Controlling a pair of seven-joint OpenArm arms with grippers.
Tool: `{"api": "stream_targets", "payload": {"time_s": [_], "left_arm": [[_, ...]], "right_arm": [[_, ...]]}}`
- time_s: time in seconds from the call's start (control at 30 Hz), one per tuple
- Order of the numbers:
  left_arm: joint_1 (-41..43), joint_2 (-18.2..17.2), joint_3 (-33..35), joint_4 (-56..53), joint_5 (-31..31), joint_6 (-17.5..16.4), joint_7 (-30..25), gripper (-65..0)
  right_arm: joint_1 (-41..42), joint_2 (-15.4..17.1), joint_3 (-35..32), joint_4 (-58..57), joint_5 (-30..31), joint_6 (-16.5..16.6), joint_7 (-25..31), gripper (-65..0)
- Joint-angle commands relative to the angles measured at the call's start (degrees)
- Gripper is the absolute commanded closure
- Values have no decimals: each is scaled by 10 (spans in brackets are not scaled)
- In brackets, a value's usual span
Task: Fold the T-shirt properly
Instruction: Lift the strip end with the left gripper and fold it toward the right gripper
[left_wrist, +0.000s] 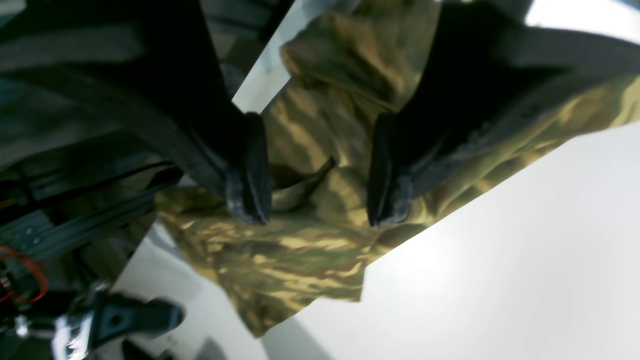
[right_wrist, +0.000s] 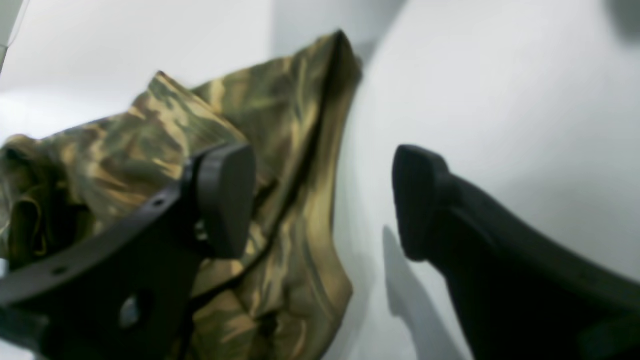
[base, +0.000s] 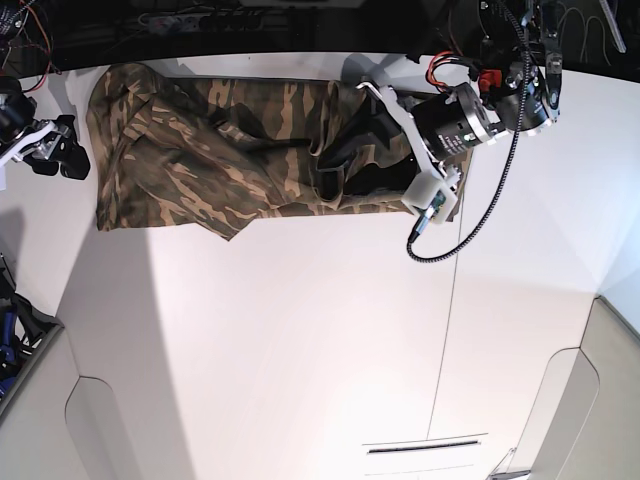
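The camouflage T-shirt (base: 210, 140) lies partly bunched along the far edge of the white table (base: 300, 340). My left gripper (base: 327, 170) hovers over the shirt's right part. In the left wrist view the left gripper (left_wrist: 317, 200) is open, with wrinkled cloth (left_wrist: 300, 250) and a tan band (left_wrist: 300, 187) below the gap; nothing is pinched. My right gripper (base: 57, 150) is at the shirt's left edge. In the right wrist view the right gripper (right_wrist: 320, 205) is open, one finger (right_wrist: 225, 200) over the shirt's edge (right_wrist: 280, 150), the other finger (right_wrist: 417, 200) over bare table.
Cables and electronics (base: 500, 40) sit behind the left arm at the back right. A black cable (base: 470, 220) loops down from the left arm over the table. A seam (base: 450, 330) runs down the table. Grey cut-outs (base: 90, 420) mark the table's near corners.
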Motion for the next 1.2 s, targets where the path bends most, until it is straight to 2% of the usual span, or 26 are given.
{"api": "stream_targets", "payload": {"time_s": [0.0,0.13,0.37,0.7,0.77,0.9,1.03,1.17], "left_arm": [[-3,5,1,9,-12,-2,-14,-335],[-3,10,1,9,-12,-2,-14,-335],[-3,10,1,9,-12,-2,-14,-335],[-3,10,1,9,17,-2,-14,-335],[-3,10,1,9,16,-2,-14,-335],[-3,10,0,9,17,-2,-14,-334],[-3,9,-20,9,33,-2,-12,-334],[-3,6,-86,9,33,11,-5,-334]], "right_arm": [[1,9,2,2,15,4,11,-429],[1,9,-15,-31,20,4,11,-429],[2,8,-89,-79,45,4,12,-429],[3,-56,-98,-78,43,11,17,-413],[3,-61,-98,-78,40,11,18,-332],[6,-60,-98,-78,39,11,36,-13],[23,-55,-96,-78,9,11,37,0],[45,-29,-86,-78,-15,10,37,0]]}}
